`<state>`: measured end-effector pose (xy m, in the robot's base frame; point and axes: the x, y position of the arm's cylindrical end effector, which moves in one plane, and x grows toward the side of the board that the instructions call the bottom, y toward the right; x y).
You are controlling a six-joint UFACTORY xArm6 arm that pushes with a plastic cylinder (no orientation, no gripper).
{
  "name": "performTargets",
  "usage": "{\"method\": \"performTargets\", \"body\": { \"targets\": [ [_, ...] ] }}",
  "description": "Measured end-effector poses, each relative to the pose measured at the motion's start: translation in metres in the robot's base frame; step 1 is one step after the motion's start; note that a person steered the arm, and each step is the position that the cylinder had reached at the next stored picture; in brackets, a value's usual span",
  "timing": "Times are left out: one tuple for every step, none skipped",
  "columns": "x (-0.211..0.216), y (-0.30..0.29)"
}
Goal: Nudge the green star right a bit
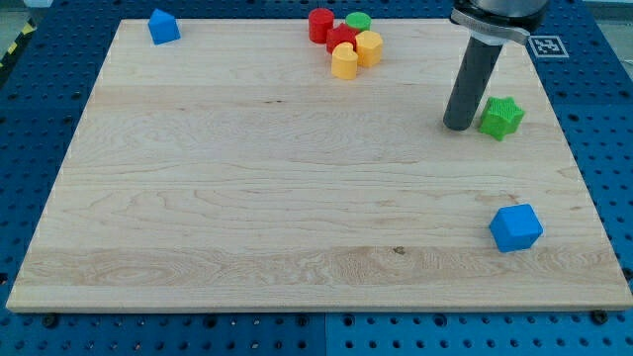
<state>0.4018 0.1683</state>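
The green star (501, 117) lies on the wooden board (247, 198) near the view's right edge. My tip (458, 127) stands just to the left of the star, a small gap away or barely touching it; I cannot tell which. The dark rod rises from there to the view's top.
A blue cube (515, 227) lies at the lower right. A cluster at the top centre holds a red cylinder (320, 24), a red block (342, 40), a green cylinder (358, 21) and two yellow blocks (344, 61) (368, 47). A blue block (163, 26) sits at the top left.
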Motion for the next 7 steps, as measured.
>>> {"method": "performTargets", "body": {
  "targets": [
    [0.0, 0.001],
    [0.0, 0.001],
    [0.0, 0.009],
    [0.0, 0.023],
    [0.0, 0.031],
    [0.0, 0.03],
    [-0.002, -0.008]
  ]
}}
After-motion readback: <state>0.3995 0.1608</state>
